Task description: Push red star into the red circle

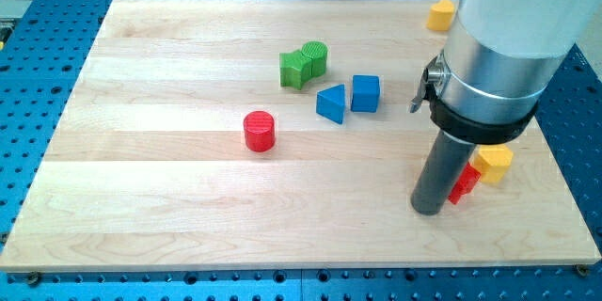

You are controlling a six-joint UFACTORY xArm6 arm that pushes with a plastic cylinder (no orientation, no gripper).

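Right now my tip [428,211] rests on the wooden surface [169,207] near the view's bottom right, the lower end of a straight dark rod hanging from the big white and silver arm [499,66]. As a tool it is only that bare rod, with nothing to open or close and nothing held; it simply stands on the boards.

Touching the rod on its right side, or so close that I cannot tell them apart, is the red star [463,185], half hidden behind the rod so only a few of its points show. Just beyond the star, up and to the right of my tip, sits a yellow block [494,162], its shape partly covered by the arm, pressed against the star's far side.

Well away to the tool's left, a little farther up the surface, stands the red cylinder [259,131], alone in the middle of the boards. Farther back, up and left of my tip, a blue triangular block [331,103] and a blue cube [365,93] sit side by side, just touching. Behind them are two green blocks [303,64], huddled together. At the far edge, above the tool, a second yellow block [440,15] peeks out beside the arm.
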